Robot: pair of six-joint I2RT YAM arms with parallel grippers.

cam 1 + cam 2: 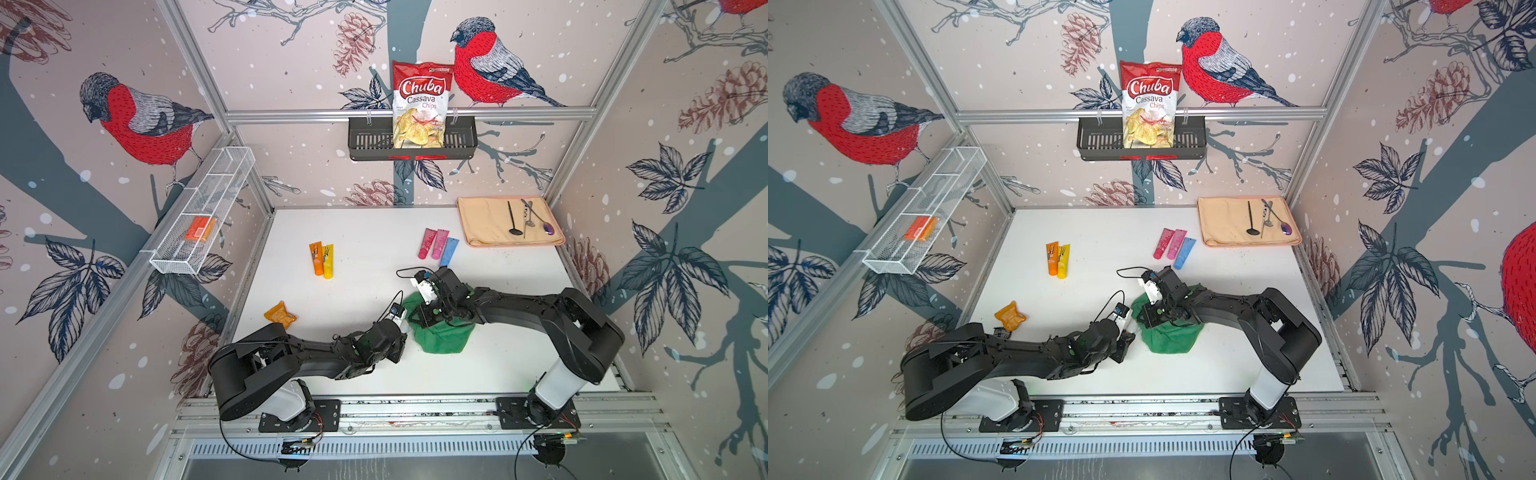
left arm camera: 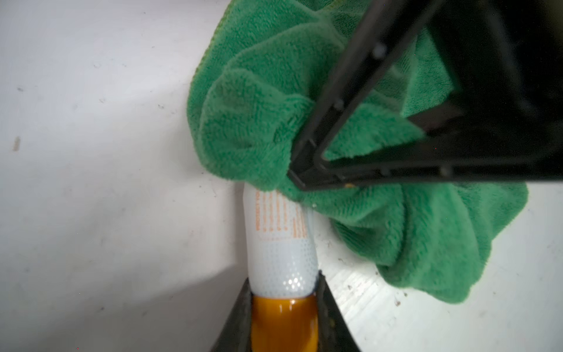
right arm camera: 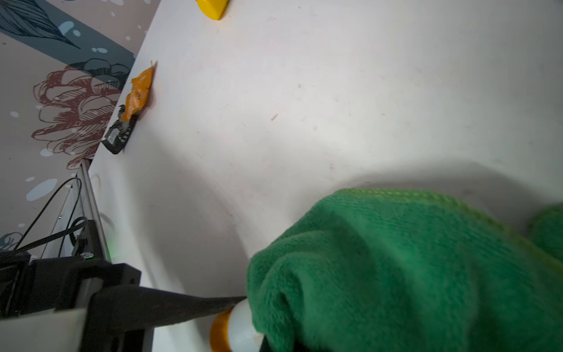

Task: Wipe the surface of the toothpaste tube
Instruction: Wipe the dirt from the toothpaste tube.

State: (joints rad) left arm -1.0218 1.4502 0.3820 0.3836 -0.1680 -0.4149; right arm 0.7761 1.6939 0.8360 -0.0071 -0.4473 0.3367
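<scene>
I had the toothpaste tube [image 2: 280, 243] toward the front middle of the white table [image 1: 374, 232], between the two arms. It had a white body with orange print and an orange cap [image 2: 285, 323]. The left gripper [image 2: 283, 283] was clamped on it at the cap end, one finger on each side where cap meets body. The tube's far end ran under the green microfibre cloth [image 2: 274, 122] and was hidden there. From these views I could not tell whether the tube rested on the table or hung just above it.

The right gripper [image 2: 294, 178] was clenched, tips together, with a bunch of the cloth pinched between them right at the tube's covered end. In both top views the rest of the cloth lay heaped on the table under the right wrist.

- **Back left of the arms:** an orange tube [image 1: 318, 258] and a yellow tube [image 1: 328, 261] lay touching side by side.
- **Back right:** two pink tubes [image 1: 427, 243] and a blue tube [image 1: 451, 251] lay in a row.
- **Left edge:** an orange pouch [image 1: 280, 313] lay near the table's edge.
- **Back right corner:** a beige towel [image 1: 482, 224] carried three utensils [image 1: 527, 216].
- **Rear wall:** a black basket [image 1: 365, 141] held a Chuba cassava chips bag [image 1: 419, 104], upright.
- **Left wall:** a white wire shelf [image 1: 208, 191] held an orange box [image 1: 199, 228].
</scene>
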